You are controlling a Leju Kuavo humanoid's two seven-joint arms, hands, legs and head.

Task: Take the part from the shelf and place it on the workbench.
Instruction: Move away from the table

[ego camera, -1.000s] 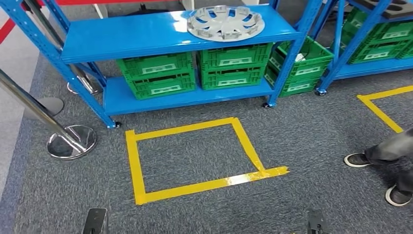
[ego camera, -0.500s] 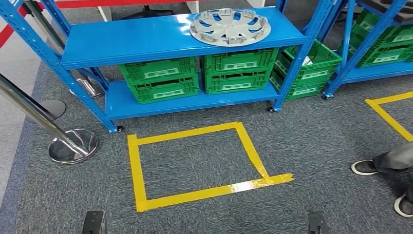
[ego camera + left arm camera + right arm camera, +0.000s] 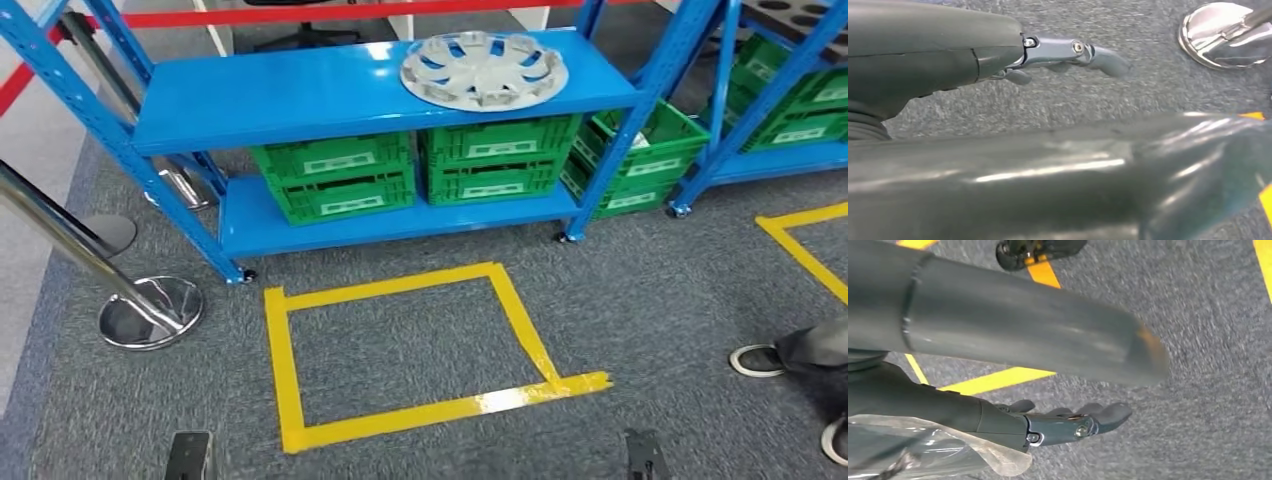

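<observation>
A silver round wheel cover (image 3: 484, 70) lies flat on the right part of the top board of a blue shelf (image 3: 300, 95), ahead of me in the head view. My left hand (image 3: 1068, 52) hangs beside my body over grey carpet, fingers stretched out and holding nothing. My right hand (image 3: 1073, 422) hangs the same way above the carpet, fingers apart and empty. Both hands are well short of the shelf and the wheel cover.
Green crates (image 3: 335, 178) fill the lower shelf board. A yellow tape square (image 3: 430, 410) marks the carpet before the shelf. A chrome stanchion base (image 3: 150, 312) stands at the left, a second blue shelf (image 3: 740, 90) at the right. A person's shoe (image 3: 757, 360) is at the right edge.
The whole picture has shifted: the camera has moved, so the shelf and tape square sit lower and a little further right. The wheel cover lies where it was.
</observation>
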